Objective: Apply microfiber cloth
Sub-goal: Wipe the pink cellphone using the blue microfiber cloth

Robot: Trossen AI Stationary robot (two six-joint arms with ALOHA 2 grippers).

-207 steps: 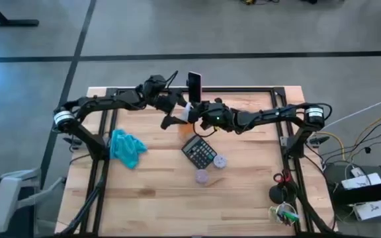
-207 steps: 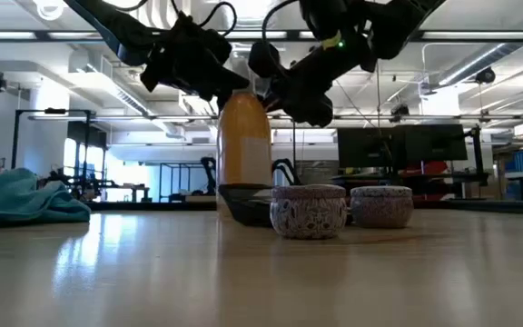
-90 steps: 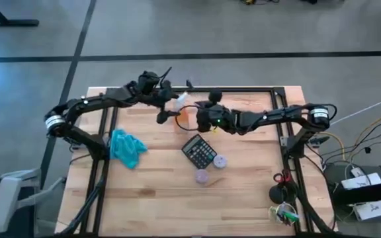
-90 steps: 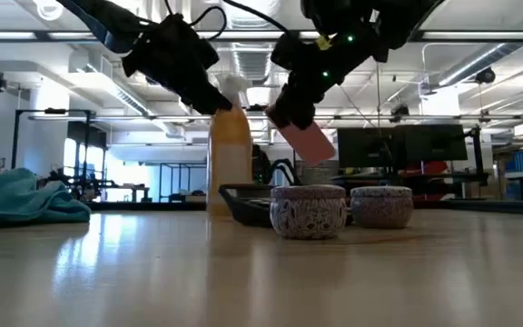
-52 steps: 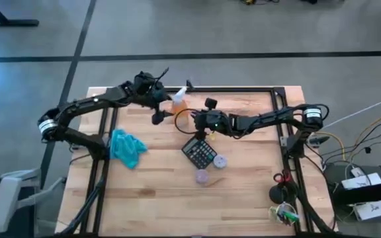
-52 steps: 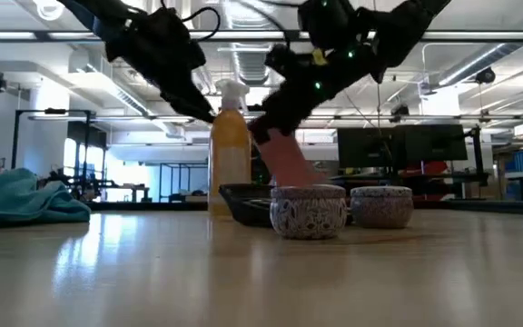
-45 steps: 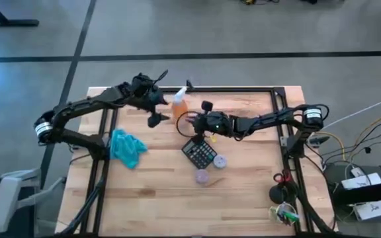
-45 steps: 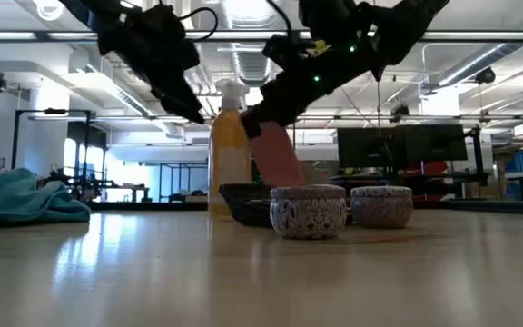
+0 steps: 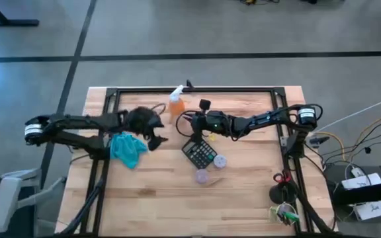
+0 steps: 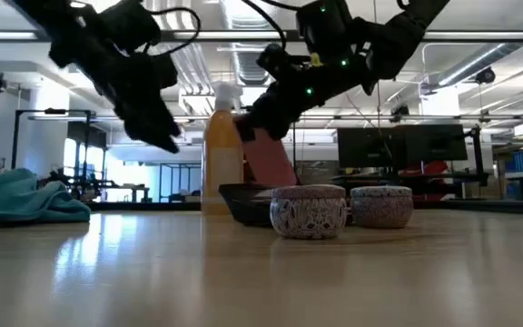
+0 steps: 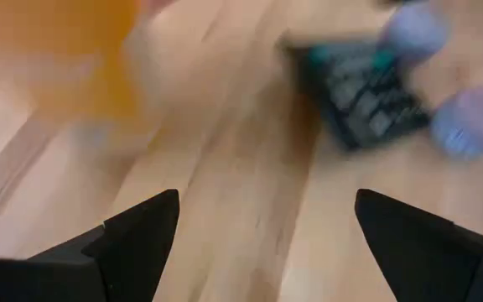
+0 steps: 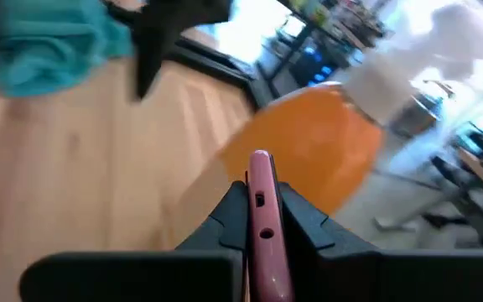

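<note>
The teal microfiber cloth [image 9: 127, 149] lies crumpled on the table at the left, and also shows in the low view [image 10: 24, 200]. My left gripper [image 9: 156, 137] hovers open just right of it and touches nothing; its fingers [image 11: 141, 235] are spread wide over bare wood. My right gripper [image 9: 192, 128] is shut on a pink phone [image 10: 267, 158] beside the orange spray bottle [image 9: 176, 102], above the black calculator [image 9: 199, 153]. My right gripper pinches the pink phone by its two flat faces [image 12: 262, 225], with one thin edge showing between the fingers. The fingers slant down from the table's right side. The phone hangs tilted below them [image 10: 271, 163]; the calculator and one pot hide its lower end.
Two small speckled pots [image 9: 219, 160] [image 9: 202, 176] stand near the calculator. The spray bottle stands upright near the far edge. A black frame rail [image 9: 102, 165] runs along the left beside the cloth. Tools and cables lie at the near right corner [image 9: 282, 198].
My left gripper has drawn away from the spray bottle, going down and toward the table's near left, and now hangs beside the cloth. My right gripper has carried the phone lower and a little left, and the phone has tipped. The bottle stays upright.
</note>
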